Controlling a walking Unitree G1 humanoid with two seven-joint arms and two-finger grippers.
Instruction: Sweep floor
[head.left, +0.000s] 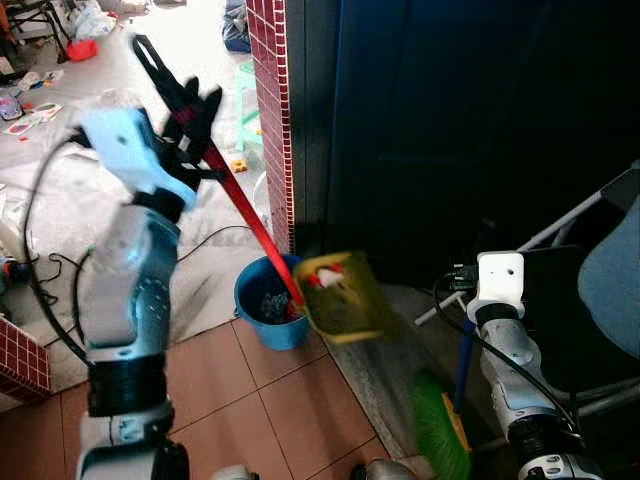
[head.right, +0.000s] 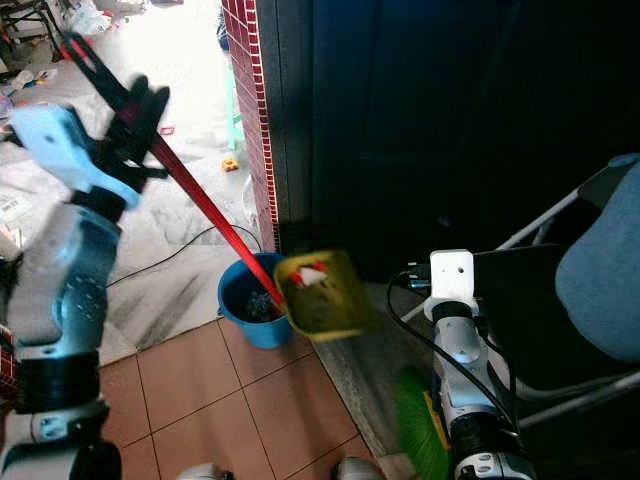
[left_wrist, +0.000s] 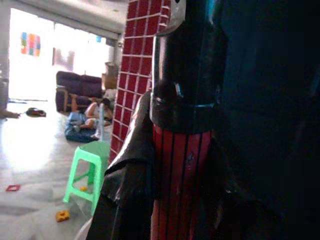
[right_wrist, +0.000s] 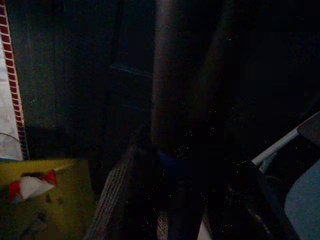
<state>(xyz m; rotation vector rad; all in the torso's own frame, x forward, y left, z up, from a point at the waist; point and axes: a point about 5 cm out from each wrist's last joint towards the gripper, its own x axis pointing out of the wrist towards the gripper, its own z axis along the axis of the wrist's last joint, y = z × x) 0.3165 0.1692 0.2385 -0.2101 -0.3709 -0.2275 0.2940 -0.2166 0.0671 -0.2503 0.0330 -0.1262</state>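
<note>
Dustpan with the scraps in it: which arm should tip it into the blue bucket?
Left. The left claw is shut on the dustpan's red handle, and the yellow dustpan hangs beside the blue bucket. The right arm is low by the green broom.

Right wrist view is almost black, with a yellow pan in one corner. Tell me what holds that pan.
Observer: The left gripper is shut on the dustpan's red handle, below head height. The dustpan hangs at the handle's low end, with red and white scraps in it.
Operator: Report what is below the pan.
Observer: A blue bucket stands on the floor by the red brick pillar. The pan hangs at the bucket's rim; whether it is over the opening, I cannot tell.
Operator: Find me the broom.
Observer: Its green bristles are low on the floor beside the right arm.
</note>
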